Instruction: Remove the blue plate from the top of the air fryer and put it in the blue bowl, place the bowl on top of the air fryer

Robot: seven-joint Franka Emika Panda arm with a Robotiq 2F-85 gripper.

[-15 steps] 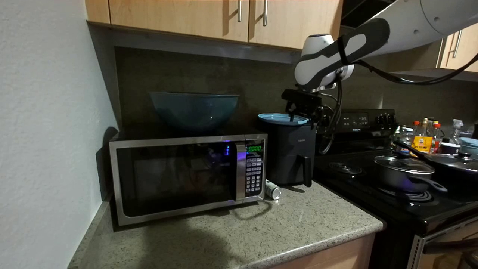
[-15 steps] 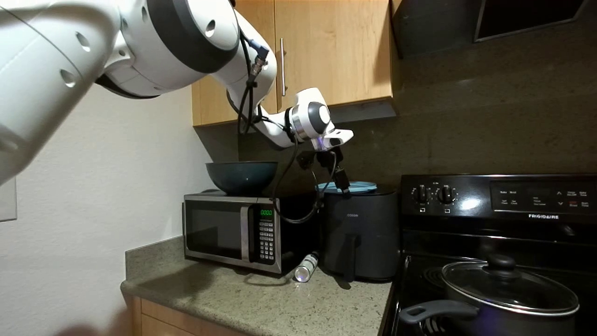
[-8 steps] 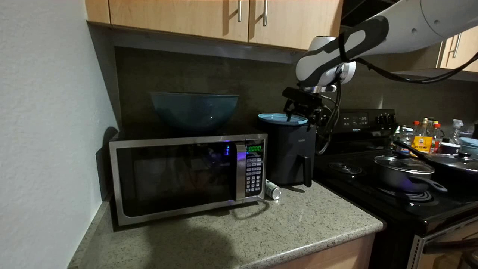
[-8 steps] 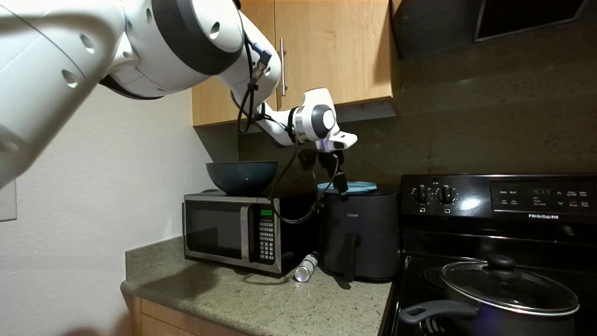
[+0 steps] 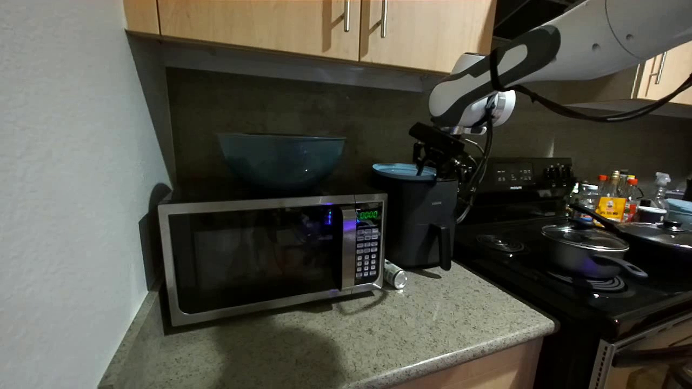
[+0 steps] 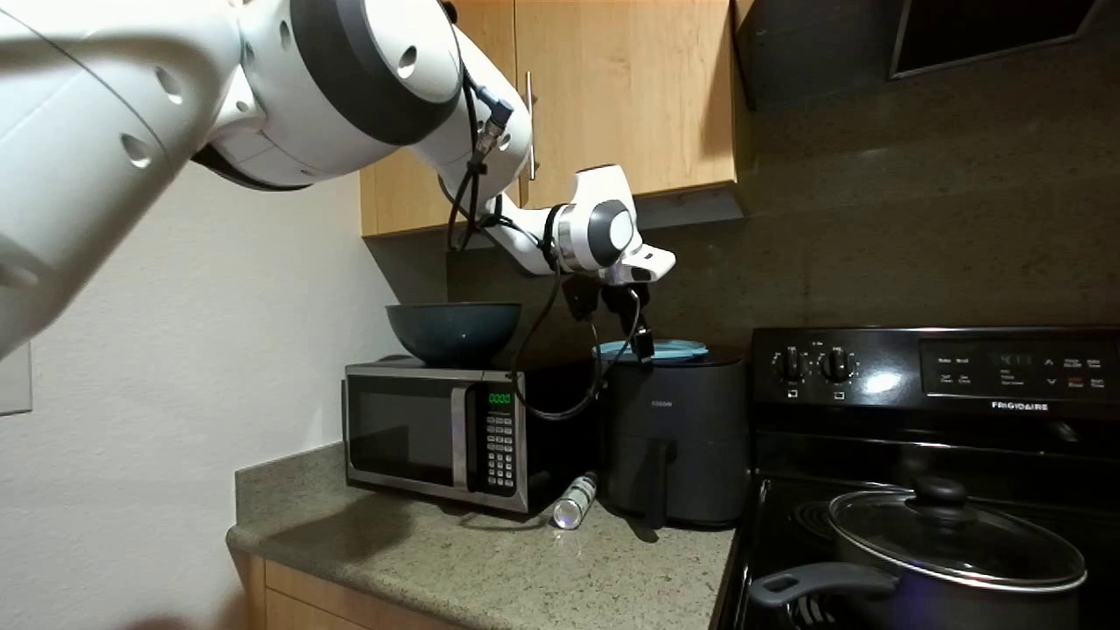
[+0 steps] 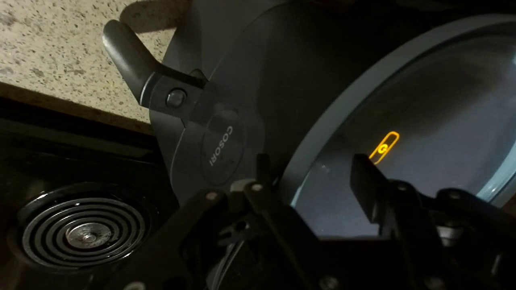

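Note:
The light-blue plate [image 5: 401, 170] rests on the black air fryer [image 5: 413, 227] in both exterior views. My gripper [image 7: 311, 159] straddles the near rim of the plate [image 7: 334, 117] in the wrist view: one finger [image 7: 263, 167] stands just outside the rim, the opposite finger [image 7: 365, 181] over the plate's inside, with a wide gap from the rim. Whether the outer finger touches the rim I cannot tell. In an exterior view the fingertips of the gripper [image 6: 644, 354] reach down at the plate's edge. The dark blue bowl [image 5: 281, 159] sits upright on the microwave, left of the fryer.
The silver-and-black microwave [image 5: 270, 259] stands beside the air fryer. A can [image 6: 575, 502] lies on the counter between them. To the right is the stove with a lidded pot [image 5: 586, 251]. Wooden cupboards [image 5: 259, 27] hang above; a loose cable [image 6: 560, 411] dangles from the arm.
The arm's wrist has tipped and shifted slightly, to the right in an exterior view. The jaws look narrower than before. The plate's right end appears slightly further left or more covered.

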